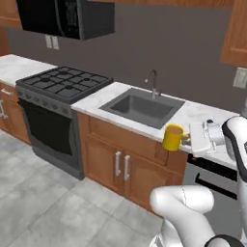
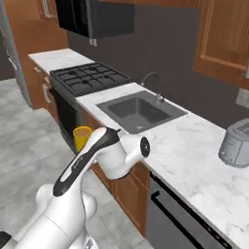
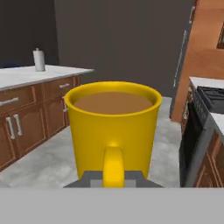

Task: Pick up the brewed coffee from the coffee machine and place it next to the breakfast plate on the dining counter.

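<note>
Yellow mug (image 3: 113,127) upright, handle in closed end effector (image 3: 113,177)

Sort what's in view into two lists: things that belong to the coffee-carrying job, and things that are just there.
Part of the job:
- yellow mug of coffee, upright, held by its handle
- gripper, shut on the mug's handle

Just there:
- sink and tap
- stove
- toaster
- worktop
- paper towel roll on the far counter

Lighting: even, soft, moderately bright.
Shadows: faint, inside the sink (image 1: 141,108).
Glare: slight sheen on the mug (image 3: 113,131).
Sharpness: soft, low-resolution rendering.
</note>
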You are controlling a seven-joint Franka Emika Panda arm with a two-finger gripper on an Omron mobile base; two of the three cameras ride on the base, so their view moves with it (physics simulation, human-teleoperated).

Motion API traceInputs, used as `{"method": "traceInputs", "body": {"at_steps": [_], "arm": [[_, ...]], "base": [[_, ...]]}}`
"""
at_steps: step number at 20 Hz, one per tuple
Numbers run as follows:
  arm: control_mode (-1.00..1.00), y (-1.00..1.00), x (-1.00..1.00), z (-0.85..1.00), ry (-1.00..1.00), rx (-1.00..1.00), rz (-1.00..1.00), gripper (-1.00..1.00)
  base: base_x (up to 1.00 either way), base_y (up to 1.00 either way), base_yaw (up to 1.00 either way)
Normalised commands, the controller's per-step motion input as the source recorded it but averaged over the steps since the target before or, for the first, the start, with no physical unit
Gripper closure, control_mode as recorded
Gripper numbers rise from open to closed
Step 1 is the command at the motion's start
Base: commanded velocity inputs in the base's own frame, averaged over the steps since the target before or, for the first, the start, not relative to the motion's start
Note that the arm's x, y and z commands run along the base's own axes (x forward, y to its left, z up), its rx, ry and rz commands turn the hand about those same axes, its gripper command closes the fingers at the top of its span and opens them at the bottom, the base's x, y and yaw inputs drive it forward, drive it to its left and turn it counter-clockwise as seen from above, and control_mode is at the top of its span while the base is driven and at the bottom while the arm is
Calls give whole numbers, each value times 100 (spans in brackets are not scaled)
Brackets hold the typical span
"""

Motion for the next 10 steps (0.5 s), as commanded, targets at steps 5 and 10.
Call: {"method": "traceInputs", "body": {"at_steps": [5,10], "arm": [[100,0,0,0,0,0,0,100],[100,0,0,0,0,0,0,100]], "base": [[1,45,82],[5,8,90]]}}
